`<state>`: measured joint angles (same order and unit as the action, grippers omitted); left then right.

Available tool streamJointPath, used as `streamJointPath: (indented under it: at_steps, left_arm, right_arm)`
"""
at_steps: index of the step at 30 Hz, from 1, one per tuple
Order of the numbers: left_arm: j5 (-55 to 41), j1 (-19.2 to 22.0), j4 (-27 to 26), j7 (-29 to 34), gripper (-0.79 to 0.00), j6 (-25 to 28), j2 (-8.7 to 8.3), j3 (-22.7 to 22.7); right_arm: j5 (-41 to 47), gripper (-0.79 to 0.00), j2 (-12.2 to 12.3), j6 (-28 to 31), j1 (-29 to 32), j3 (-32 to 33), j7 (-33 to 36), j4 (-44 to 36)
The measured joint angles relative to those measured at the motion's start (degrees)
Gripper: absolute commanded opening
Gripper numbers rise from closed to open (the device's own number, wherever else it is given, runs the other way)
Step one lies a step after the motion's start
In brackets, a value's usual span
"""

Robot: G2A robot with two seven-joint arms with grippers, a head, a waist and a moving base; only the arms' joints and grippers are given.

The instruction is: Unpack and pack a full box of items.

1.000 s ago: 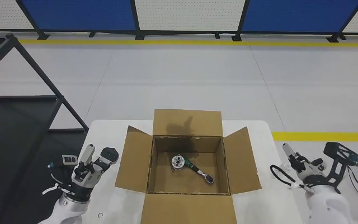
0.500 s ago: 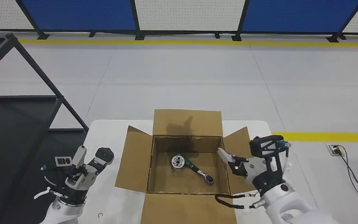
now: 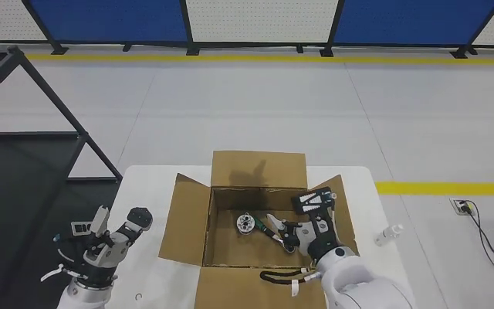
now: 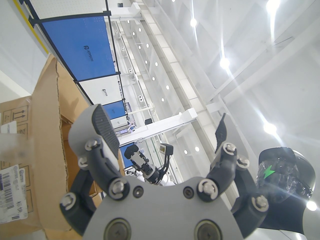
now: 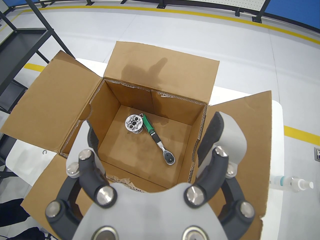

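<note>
Right gripper [image 5: 152, 132] hangs spread wide over the open box [image 5: 175, 106]. The ratchet wrench [image 5: 156, 138] is straight below on the box floor, lying diagonally, green handle against the metal spool [image 5: 134, 124]. Left gripper [image 4: 162, 128], also spread, sits outside the box, so the right is clearly nearer.

**Right gripper over the open box, left gripper outside it**

The right gripper [image 5: 152, 123] hangs above the mouth of the box [image 5: 162, 68], which stands on the table [image 3: 147, 201]. Straight beneath the gripper, on the box floor, lies the ratchet wrench [image 5: 157, 138]. The spool [image 5: 133, 124] sits just beside the wrench's handle end, on the gripper's left. To the gripper's right, beyond the box's right flap, a bottle [image 5: 291, 182] stands on the table. The left gripper [image 3: 117, 220] is well apart on the left, outside the left flap.
</note>
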<state>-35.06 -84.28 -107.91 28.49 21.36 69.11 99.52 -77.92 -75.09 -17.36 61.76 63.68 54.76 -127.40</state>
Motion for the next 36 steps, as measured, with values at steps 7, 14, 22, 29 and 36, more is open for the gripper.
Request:
streamJointPath:
  at_steps: [7,14,22,29,36]
  left_arm:
    - [1.1,-0.1,-0.1,-0.3,0.000,-1.1,-0.06,0.2]
    - [5.5,-1.0,0.0,3.9,0.000,-7.7,-0.80,2.3]
    - [9.1,-5.0,-1.6,16.7,0.000,-15.0,-2.13,5.4]
    - [16.7,-7.2,-3.8,13.8,-0.086,-14.2,-2.50,6.5]
    - [25.6,-7.1,-4.8,8.0,-0.637,-12.8,-2.47,3.2]
  right_arm:
    - [1.3,0.000,-0.1,2.0,0.2,-1.2,-1.2,2.5]
    - [3.0,0.000,-1.9,4.0,-8.2,-6.9,-0.1,15.2]
    - [5.5,0.000,-4.0,3.4,-16.0,-10.9,1.3,27.3]
    - [5.6,0.000,-4.2,3.2,-16.7,-11.2,1.8,28.5]
    - [5.7,0.000,-4.2,3.3,-16.5,-11.1,1.6,28.5]
